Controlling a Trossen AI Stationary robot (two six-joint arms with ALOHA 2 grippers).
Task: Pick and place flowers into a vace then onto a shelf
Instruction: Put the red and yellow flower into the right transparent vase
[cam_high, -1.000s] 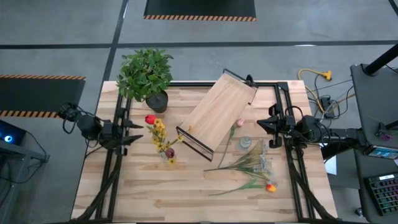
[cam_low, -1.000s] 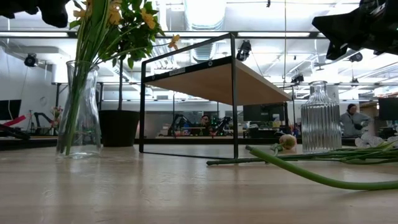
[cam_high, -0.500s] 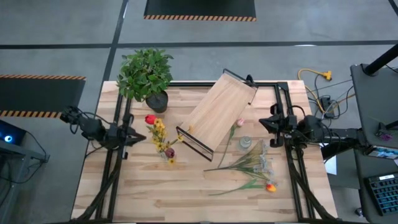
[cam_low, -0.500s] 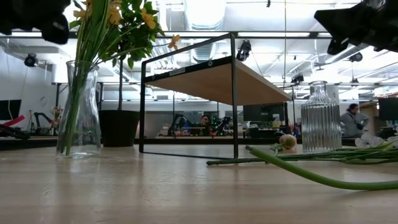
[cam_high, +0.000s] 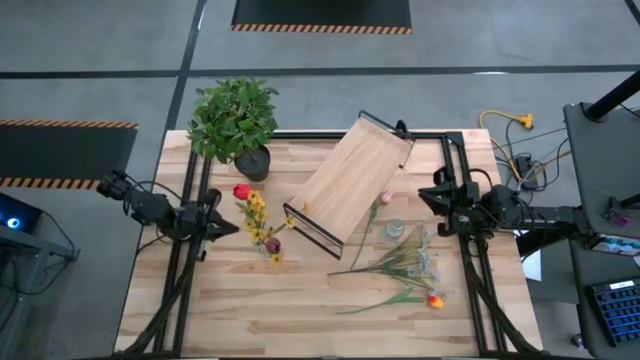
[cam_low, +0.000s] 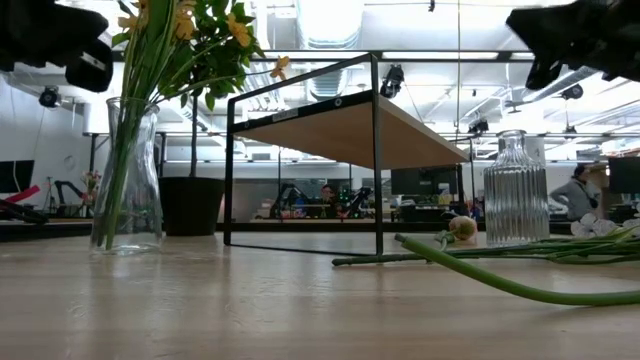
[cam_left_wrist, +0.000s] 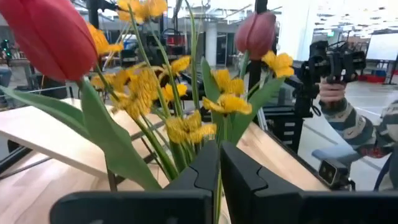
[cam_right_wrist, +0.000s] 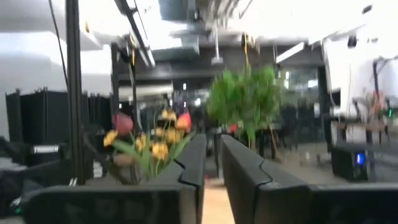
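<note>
A clear glass vase (cam_low: 127, 180) holds red, yellow and maroon flowers (cam_high: 256, 215) at the table's left middle. My left gripper (cam_high: 234, 228) (cam_left_wrist: 219, 146) hangs shut just left of that bunch, pointing level at it and touching nothing. More loose flowers (cam_high: 400, 265) lie flat on the table's right half, beside an empty ribbed glass vase (cam_high: 395, 231) (cam_low: 516, 190). The shelf (cam_high: 350, 180) stands askew at the table's middle on its black frame. My right gripper (cam_high: 432, 200) (cam_right_wrist: 213, 140) hovers at the right, a narrow gap between its fingers, nothing in it.
A bushy plant in a dark pot (cam_high: 238, 125) stands at the far left corner. A pink-headed flower (cam_high: 384, 198) lies by the shelf's right end, an orange-headed one (cam_high: 435, 300) near the front right. A person's sleeve (cam_left_wrist: 354, 121) shows beyond the table.
My left gripper has sunk a little beside the vase of flowers and its fingers, spread a second ago, have shut on nothing. The flowers, both vases and the shelf have stayed where they were.
</note>
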